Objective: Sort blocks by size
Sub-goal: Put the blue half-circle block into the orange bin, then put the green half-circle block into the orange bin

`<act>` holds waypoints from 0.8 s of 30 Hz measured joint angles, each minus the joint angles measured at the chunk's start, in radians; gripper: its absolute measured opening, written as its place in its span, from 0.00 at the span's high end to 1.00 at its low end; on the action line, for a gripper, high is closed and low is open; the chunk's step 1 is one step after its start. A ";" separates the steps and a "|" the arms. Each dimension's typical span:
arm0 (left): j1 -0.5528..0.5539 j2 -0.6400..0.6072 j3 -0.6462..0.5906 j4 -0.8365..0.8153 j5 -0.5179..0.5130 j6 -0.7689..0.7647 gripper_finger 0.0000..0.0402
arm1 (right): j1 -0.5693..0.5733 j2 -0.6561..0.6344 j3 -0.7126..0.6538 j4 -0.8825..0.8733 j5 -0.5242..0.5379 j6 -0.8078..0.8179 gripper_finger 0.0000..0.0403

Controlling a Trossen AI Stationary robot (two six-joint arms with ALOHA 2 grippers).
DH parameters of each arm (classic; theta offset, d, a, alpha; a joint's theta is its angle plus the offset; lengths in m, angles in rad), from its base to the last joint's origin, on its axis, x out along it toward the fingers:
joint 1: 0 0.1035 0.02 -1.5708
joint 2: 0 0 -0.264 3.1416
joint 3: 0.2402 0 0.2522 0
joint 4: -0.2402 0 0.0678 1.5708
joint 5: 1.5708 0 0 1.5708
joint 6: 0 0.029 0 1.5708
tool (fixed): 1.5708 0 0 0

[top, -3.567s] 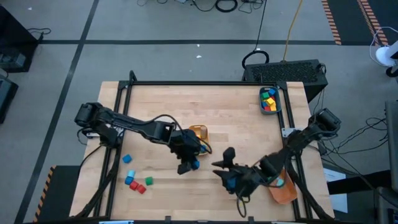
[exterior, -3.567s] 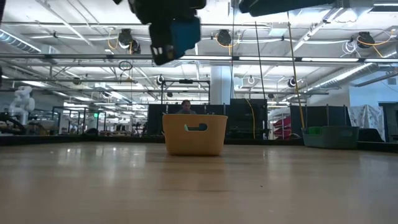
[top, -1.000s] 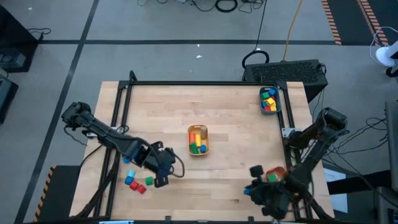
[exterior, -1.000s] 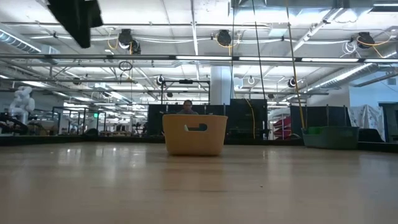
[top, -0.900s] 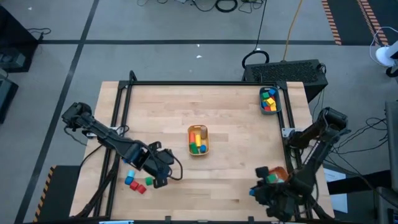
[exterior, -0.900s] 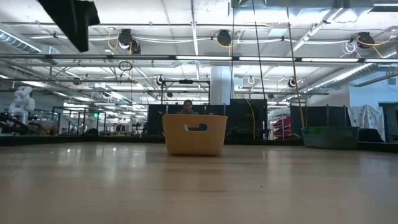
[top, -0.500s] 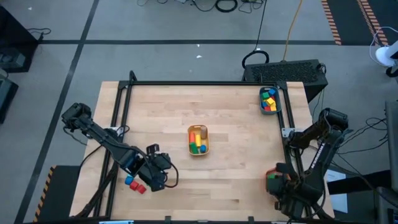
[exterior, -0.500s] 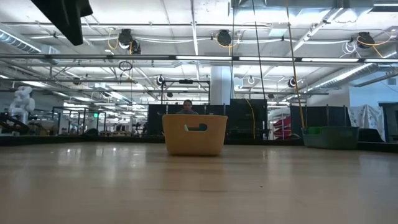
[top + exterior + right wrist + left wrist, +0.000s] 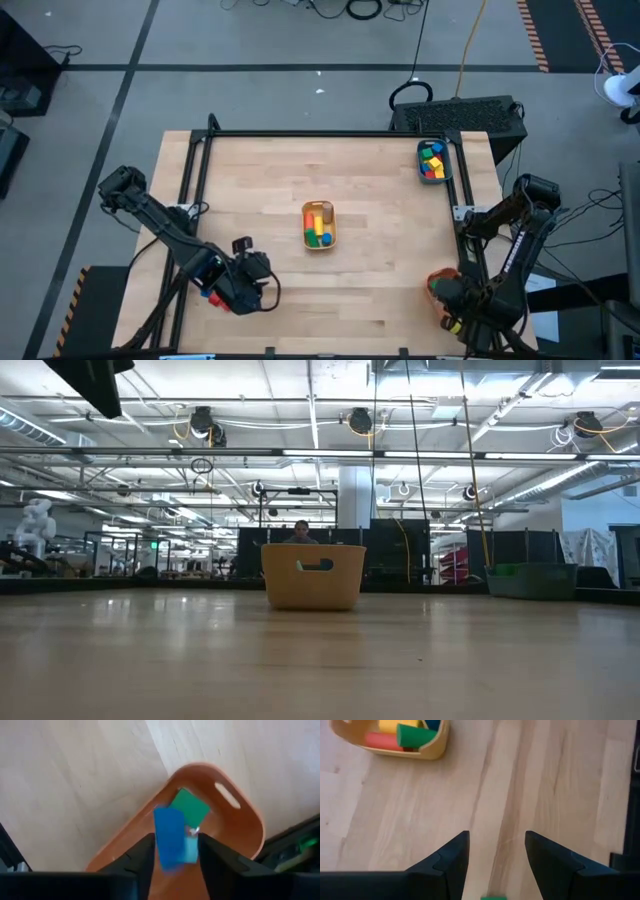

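— Where is each arm over the desk (image 9: 380, 180)?
— Left fingers (image 9: 496, 851) spread, empty, above a green block (image 9: 493, 897). Right fingers (image 9: 175, 851) parted over the orange bin (image 9: 250, 827); a blue block (image 9: 170, 838) sits between them, blurred, grip unclear.

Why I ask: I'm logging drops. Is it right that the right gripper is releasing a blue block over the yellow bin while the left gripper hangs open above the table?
Not quite. The right wrist view shows the blue block over the orange bin, between the right gripper's fingers. The left gripper is open above the table.
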 joint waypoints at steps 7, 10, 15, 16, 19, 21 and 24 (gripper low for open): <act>-0.026 0.000 0.000 -0.010 -0.029 -0.018 0.52 | 0.000 0.000 -0.001 -0.139 -0.099 0.138 0.51; -0.041 0.000 0.000 -0.011 -0.043 -0.021 0.52 | 0.000 0.000 -0.001 -0.143 -0.100 0.118 0.50; -0.064 0.011 -0.005 -0.009 -0.066 -0.022 0.52 | -0.006 0.000 -0.001 -0.150 -0.059 0.105 0.52; -0.069 0.017 -0.012 -0.009 -0.067 -0.023 0.52 | -0.008 0.000 -0.001 -0.160 -0.045 0.117 0.53; -0.077 0.044 -0.039 -0.003 -0.055 -0.067 0.52 | -0.010 0.000 -0.001 -0.201 -0.015 0.178 0.55; -0.077 0.064 -0.064 -0.002 -0.009 -0.103 0.52 | -0.009 0.000 -0.001 -0.230 -0.009 0.219 0.56; -0.079 0.101 -0.086 -0.007 0.078 -0.155 0.52 | -0.009 0.000 -0.001 -0.257 -0.010 0.250 0.58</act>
